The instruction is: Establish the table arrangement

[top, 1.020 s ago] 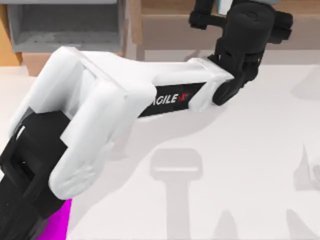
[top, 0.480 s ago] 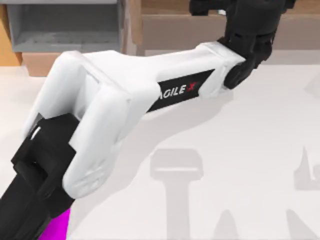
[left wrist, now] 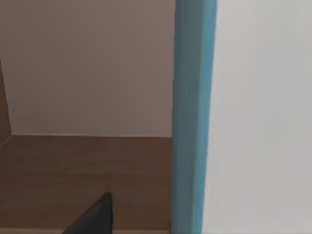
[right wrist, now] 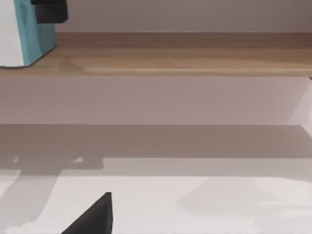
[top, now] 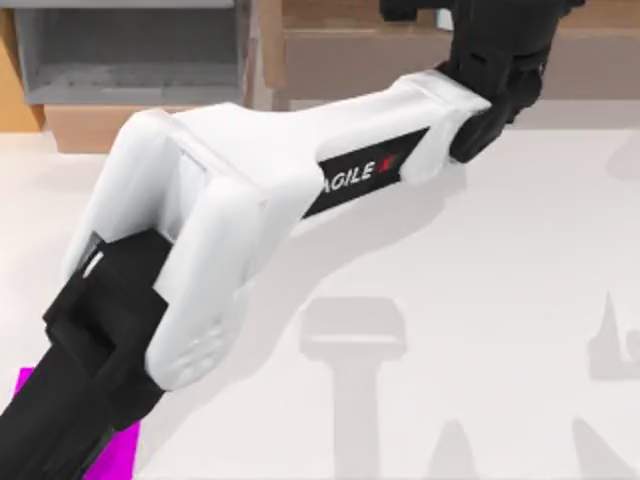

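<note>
Broad plain white matte tabletop takes up most of the top view, running below the long light-wood shelf at the back & the wooden drawer unit w/ grey inside at back left. Left arm stretches diagonally across the table, its black gripper up at the shelf; can't tell how its fingers stand. On the shelf, a teal-and-white upright box. Magenta flat patch at lower left.

Bright even light, soft grey shadows on the table
</note>
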